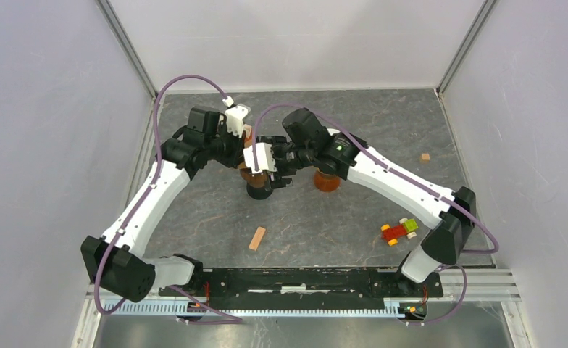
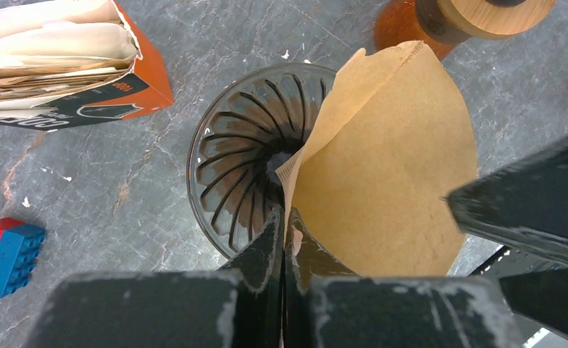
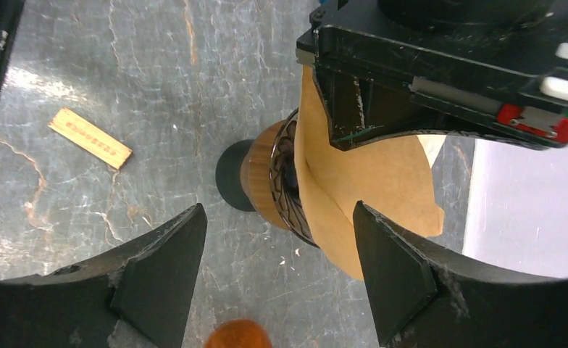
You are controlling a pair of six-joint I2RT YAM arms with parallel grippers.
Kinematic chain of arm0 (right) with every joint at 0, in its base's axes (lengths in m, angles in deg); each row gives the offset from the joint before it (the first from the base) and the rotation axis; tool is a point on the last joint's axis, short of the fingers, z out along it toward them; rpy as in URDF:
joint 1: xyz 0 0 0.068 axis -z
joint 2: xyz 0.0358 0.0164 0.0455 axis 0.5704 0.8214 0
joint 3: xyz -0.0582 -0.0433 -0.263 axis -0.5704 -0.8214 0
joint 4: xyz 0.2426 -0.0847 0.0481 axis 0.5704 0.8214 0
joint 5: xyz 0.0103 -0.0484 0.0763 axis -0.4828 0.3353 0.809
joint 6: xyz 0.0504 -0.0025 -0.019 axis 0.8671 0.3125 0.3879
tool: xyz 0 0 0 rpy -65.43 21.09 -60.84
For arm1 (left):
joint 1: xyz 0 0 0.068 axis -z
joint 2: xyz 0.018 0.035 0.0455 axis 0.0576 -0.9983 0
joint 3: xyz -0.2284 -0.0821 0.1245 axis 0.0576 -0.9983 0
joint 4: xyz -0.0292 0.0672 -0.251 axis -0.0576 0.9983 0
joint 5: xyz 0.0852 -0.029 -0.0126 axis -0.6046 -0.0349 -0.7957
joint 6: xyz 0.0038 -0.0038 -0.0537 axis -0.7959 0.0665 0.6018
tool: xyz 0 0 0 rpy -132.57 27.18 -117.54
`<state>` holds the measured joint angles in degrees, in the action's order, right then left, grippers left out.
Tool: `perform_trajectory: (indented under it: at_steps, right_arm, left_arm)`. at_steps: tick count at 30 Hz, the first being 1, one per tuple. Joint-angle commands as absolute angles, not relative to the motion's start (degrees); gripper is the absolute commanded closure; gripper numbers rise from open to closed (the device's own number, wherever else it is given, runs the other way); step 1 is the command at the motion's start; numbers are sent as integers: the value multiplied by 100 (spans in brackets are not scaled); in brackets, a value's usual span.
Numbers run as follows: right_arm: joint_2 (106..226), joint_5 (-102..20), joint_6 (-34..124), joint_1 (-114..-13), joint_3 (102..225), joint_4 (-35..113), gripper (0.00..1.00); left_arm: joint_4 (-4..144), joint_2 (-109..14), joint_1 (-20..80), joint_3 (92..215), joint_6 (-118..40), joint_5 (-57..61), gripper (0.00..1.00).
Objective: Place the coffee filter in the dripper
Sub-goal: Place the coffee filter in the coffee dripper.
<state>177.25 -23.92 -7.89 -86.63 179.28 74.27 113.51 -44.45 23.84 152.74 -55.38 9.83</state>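
Holding a brown paper coffee filter (image 2: pixel 382 167) over the glass dripper (image 2: pixel 241 167) at the middle of the table (image 1: pixel 324 225).
The left arm (image 1: pixel 151 196) and right arm (image 1: pixel 397 181) reach in from the near edge, elbows bent outward, wrists meeting above the dripper. The left claw (image 2: pixel 285 226) is pinched tight on the filter's edge. The filter's lower corner dips inside the ribbed bowl, and the rest stands above the rim. The right claw (image 3: pixel 277 210) hangs beside it, fingers wide apart, gripping nothing.
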Motion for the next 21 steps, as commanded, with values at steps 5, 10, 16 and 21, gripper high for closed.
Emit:
perform_trajectory:
  at_steps: [5, 10, 16, 21]
  right_arm:
    - [18268, -2559, -1315, -8676, 18439, 7769, 20]
    - [18308, -2543, -1406, -8674, 18266, 7722, 22]
    - [18310, -2540, -1415, -8686, 17994, 7588, 23]
    - [18399, -2511, -1386, -8697, 17940, 7560, 25]
  left_arm:
    - [10920, -4610, 2355, 15212, -5757, 873, 94]
    - [10801, -4642, 2364, 15173, -5755, 787, 90]
    - [10544, -4480, 2359, 14939, -5865, 672, 75]
    - [10401, -4322, 2363, 14766, -5989, 510, 69]
